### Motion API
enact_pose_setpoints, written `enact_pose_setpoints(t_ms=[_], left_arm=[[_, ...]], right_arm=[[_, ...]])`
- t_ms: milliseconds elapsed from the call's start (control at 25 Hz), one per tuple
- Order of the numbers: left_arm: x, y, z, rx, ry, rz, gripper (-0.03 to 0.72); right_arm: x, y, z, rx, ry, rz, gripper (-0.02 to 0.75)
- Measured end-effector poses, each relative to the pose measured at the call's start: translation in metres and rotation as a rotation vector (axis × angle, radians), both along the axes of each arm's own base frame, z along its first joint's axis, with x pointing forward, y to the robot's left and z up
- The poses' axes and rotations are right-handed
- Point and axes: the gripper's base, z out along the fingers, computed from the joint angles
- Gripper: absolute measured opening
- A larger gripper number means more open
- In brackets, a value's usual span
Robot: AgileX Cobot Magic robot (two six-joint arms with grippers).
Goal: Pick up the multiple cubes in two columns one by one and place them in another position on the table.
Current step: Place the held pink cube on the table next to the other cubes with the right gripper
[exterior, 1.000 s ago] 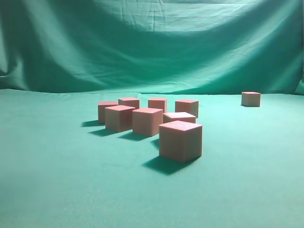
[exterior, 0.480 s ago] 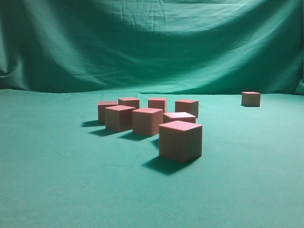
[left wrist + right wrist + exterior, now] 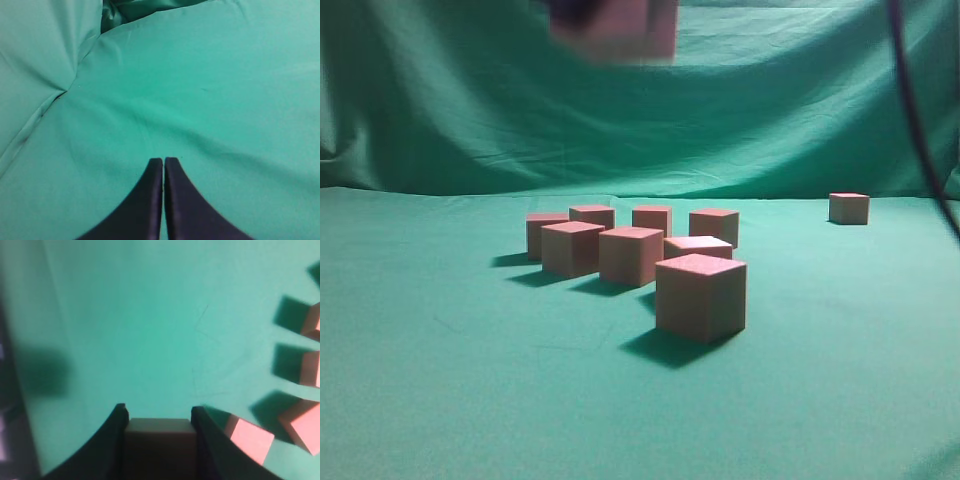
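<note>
- Pinkish-red cube (image 3: 159, 427) sits clamped between the jaws of the right end effector (image 3: 159, 424); in the exterior view the same cube (image 3: 625, 30) hangs blurred, high above the group, well clear of the worktop (image 3: 430, 380).
- Bare teal cloth lies straight ahead of and below the held cube; the remaining cubes (image 3: 630, 255) lie off to its right in the right wrist view.
- One cube (image 3: 848, 208) stands alone, far right, well apart from the group.
- Judgement: release calls for a descent onto the bare cloth, right beside the group.
- Left end effector (image 3: 163, 162) has its jaws pressed together, holding nothing, over bare worktop; the right arm is the one engaged.
</note>
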Motion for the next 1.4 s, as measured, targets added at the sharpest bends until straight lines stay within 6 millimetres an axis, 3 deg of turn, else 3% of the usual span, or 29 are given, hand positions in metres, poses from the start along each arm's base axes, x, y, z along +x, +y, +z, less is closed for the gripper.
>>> enact_pose_setpoints(t_ms=[400, 1080, 1400], left_arm=[[0.0, 0.0, 0.0, 0.0, 0.0, 0.0, 0.0], [0.0, 0.0, 0.0, 0.0, 0.0, 0.0, 0.0], [0.0, 0.0, 0.0, 0.0, 0.0, 0.0, 0.0]], right_arm=[[0.03, 0.031, -0.054, -0.117, -0.002, 0.053, 0.265], [0.046, 0.043, -0.094, -0.167, -0.059, 0.07, 0.265], [0.048, 0.044, -0.102, -0.185, -0.064, 0.082, 0.265]])
